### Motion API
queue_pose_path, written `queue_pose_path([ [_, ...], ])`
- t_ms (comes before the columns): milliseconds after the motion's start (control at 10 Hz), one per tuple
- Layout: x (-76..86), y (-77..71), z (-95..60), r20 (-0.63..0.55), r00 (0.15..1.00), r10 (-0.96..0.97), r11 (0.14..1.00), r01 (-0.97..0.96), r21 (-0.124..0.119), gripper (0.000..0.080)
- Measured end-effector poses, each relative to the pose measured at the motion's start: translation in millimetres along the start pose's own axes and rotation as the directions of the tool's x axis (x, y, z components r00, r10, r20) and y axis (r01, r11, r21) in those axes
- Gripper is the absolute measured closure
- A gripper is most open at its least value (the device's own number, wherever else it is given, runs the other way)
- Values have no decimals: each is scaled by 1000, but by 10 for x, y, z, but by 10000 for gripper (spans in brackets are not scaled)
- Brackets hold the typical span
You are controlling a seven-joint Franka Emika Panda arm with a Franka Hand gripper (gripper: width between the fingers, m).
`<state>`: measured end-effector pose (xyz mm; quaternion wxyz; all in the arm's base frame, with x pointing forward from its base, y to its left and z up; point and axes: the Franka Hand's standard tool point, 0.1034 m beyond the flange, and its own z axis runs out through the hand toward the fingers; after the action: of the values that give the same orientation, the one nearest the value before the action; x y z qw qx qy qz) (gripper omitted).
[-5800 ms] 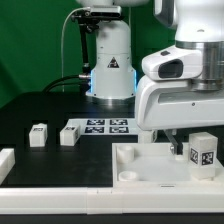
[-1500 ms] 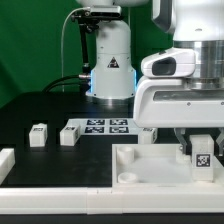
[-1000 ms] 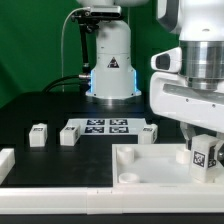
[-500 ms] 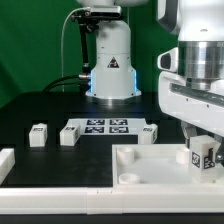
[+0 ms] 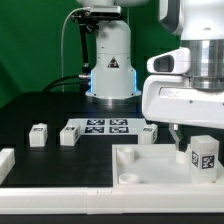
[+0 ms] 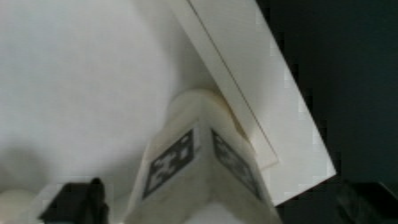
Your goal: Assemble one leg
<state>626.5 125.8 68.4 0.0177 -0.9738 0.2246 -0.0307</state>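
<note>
A dark counter [image 5: 40, 105] with a green wall [image 5: 30, 40] behind it.

The big white panel [image 5: 150, 165] lies at the front. One leg [image 5: 203, 156] stands on it, near the corner on the exterior view's right, right under the hand [image 5: 195, 130]. Three more legs [image 5: 38, 135] sit on the counter by the marker board [image 5: 105, 126]. I cannot tell if the hand is apart or together.

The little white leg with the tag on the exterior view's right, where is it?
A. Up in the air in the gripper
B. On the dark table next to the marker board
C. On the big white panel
C: the leg stands on the white panel, in its corner; the gripper has let go above it.
</note>
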Motion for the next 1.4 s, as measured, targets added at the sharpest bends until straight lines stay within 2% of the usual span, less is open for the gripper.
queue_pose_path([
  [200,13,16,-1,-1,956,-292,956,292,-3,151],
  [400,35,45,-2,0,832,-554,832,554,-11,151],
  [500,39,51,-2,1,790,-614,790,613,-12,151],
  [600,42,56,-1,2,782,-623,782,623,-12,201],
  [700,42,57,0,2,786,-618,786,618,-12,201],
  [800,43,58,0,2,786,-618,786,618,-12,383],
  [900,43,59,0,2,786,-618,786,618,-12,383],
  [1000,44,60,2,2,786,-618,786,618,-12,509],
  [1200,42,60,4,2,794,-608,794,608,-12,509],
  [1400,52,55,7,-30,871,-490,872,490,-13,509],
])
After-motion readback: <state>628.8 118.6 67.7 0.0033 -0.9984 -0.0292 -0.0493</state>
